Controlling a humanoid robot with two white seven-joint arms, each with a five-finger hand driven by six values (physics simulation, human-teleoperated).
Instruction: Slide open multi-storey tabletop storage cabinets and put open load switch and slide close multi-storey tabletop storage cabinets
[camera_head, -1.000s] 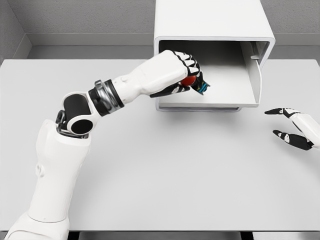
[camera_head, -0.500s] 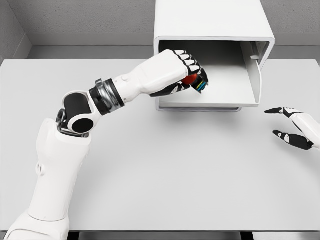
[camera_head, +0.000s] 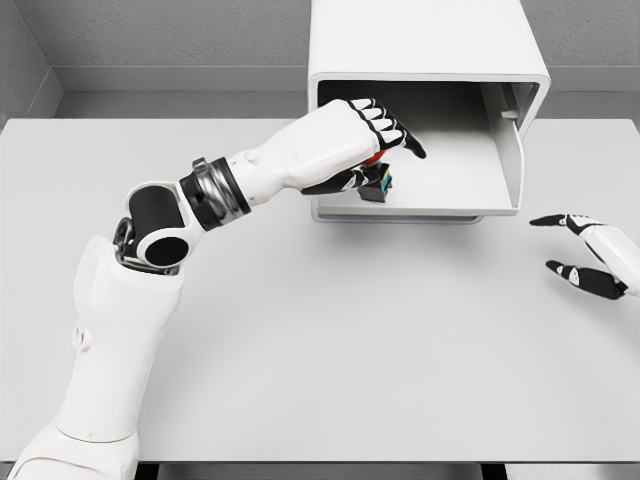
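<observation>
The white storage cabinet (camera_head: 430, 45) stands at the table's far edge with its drawer (camera_head: 455, 175) slid out toward me. The load switch (camera_head: 378, 184), a small black block with red and a bit of blue-green on it, lies on the drawer floor at the near left. My left hand (camera_head: 383, 152) hovers just above it, fingers (camera_head: 402, 136) only partly open, no longer gripping it. The palm hides part of the switch. My right hand (camera_head: 588, 262) rests open over the table at the far right edge.
The drawer's side wall (camera_head: 522, 150) juts out on the right side of the opening. The grey table (camera_head: 330, 330) stretches toward me, with my left forearm (camera_head: 215, 190) reaching across its left half.
The left hand's fingers have partly uncurled and let go of the load switch, which has dropped from the grasp onto the drawer floor. The right hand has not moved.
</observation>
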